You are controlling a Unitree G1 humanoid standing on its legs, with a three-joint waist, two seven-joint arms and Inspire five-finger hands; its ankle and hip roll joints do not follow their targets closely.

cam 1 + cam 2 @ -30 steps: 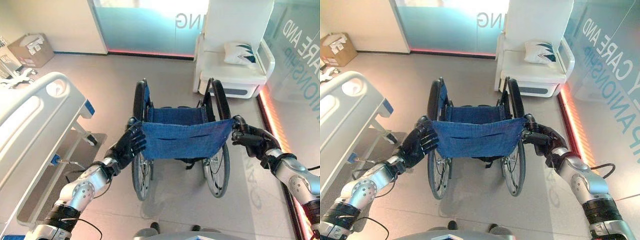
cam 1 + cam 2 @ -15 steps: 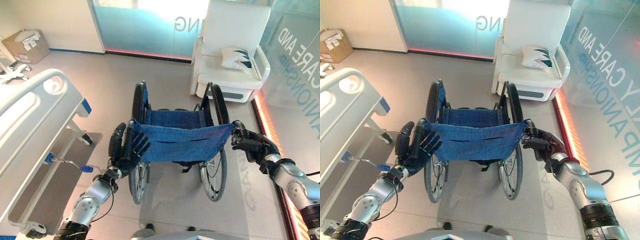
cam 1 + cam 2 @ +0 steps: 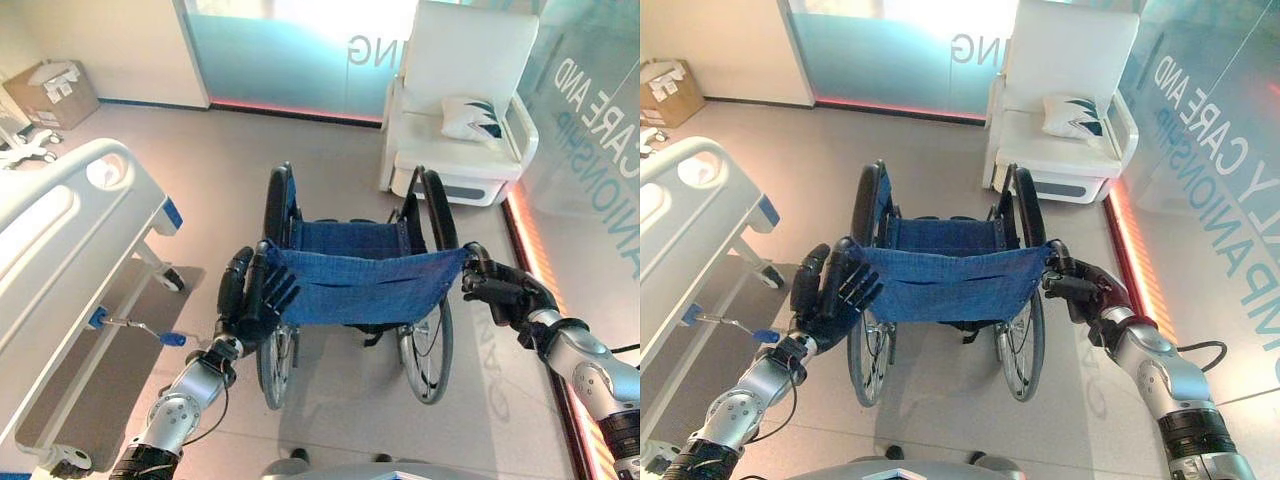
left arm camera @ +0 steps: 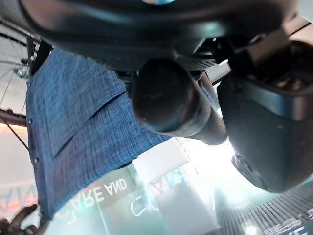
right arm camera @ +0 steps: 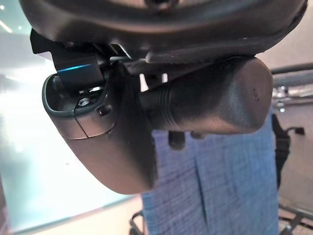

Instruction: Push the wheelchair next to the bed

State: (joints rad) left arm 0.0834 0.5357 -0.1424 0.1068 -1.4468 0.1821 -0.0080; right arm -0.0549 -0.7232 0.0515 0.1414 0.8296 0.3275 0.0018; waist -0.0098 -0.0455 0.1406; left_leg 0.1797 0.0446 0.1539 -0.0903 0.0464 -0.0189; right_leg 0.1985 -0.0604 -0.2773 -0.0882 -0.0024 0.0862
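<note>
Left eye view, wheelchair (image 3: 355, 285) right of bed (image 3: 70, 250), left robot hand (image 3: 250, 295) open-fingered against its left push handle, right robot hand (image 3: 500, 290) clasping right handle.

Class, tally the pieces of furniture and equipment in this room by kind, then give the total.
Wheelchair: 1
Bed: 1
White armchair: 1
Cushion: 1
Cardboard box: 1
Wheeled stand: 1
Total: 6
</note>
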